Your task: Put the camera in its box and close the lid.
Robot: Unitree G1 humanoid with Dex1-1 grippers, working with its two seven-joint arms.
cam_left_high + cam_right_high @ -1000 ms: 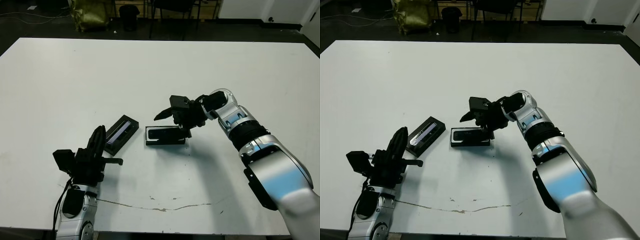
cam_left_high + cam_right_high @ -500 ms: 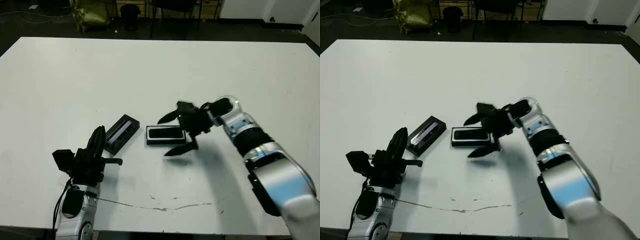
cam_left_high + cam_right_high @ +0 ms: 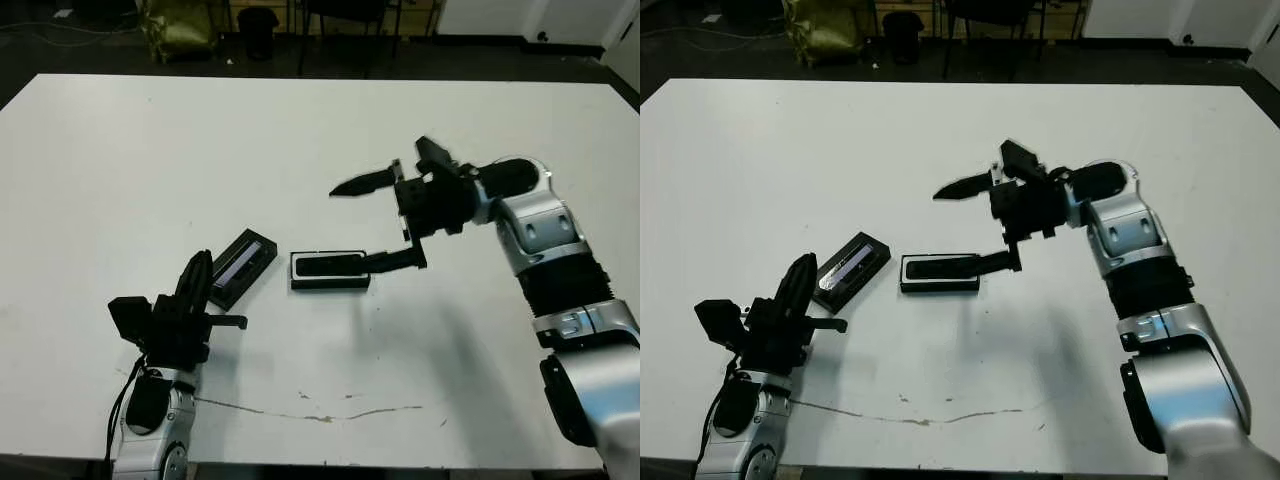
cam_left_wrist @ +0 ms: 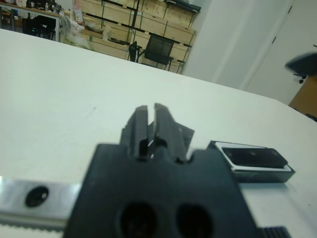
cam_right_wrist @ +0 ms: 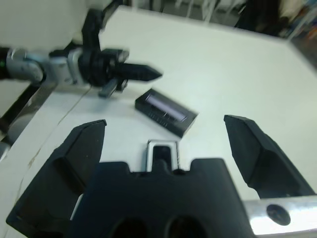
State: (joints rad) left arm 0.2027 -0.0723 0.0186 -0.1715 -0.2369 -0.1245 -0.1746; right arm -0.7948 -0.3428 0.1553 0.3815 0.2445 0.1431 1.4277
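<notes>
The box (image 3: 296, 272), black with a white lining, lies near the table's middle. The slim black camera (image 3: 330, 266) lies inside it. Just left of it, the flat black lid (image 3: 243, 268) with its pale strip rests at an angle. My right gripper (image 3: 348, 226) hangs open above and behind the box's right end. One finger points over the table, and the other points left, high above the box's right end. My left gripper (image 3: 202, 262) is shut on nothing, its tips just in front of the lid's near end. The left wrist view shows the box (image 4: 225, 157) and the camera (image 4: 252, 156).
A long thin crack line (image 3: 330, 415) runs along the table near the front edge. Beyond the far table edge stand chairs and a yellow-green bag (image 3: 180, 25). Bare white tabletop surrounds the box and lid.
My right gripper has let go, risen from the box and swung back to the right with its fingers spread wide. The camera stays in the box. The left arm and lid have not moved.
</notes>
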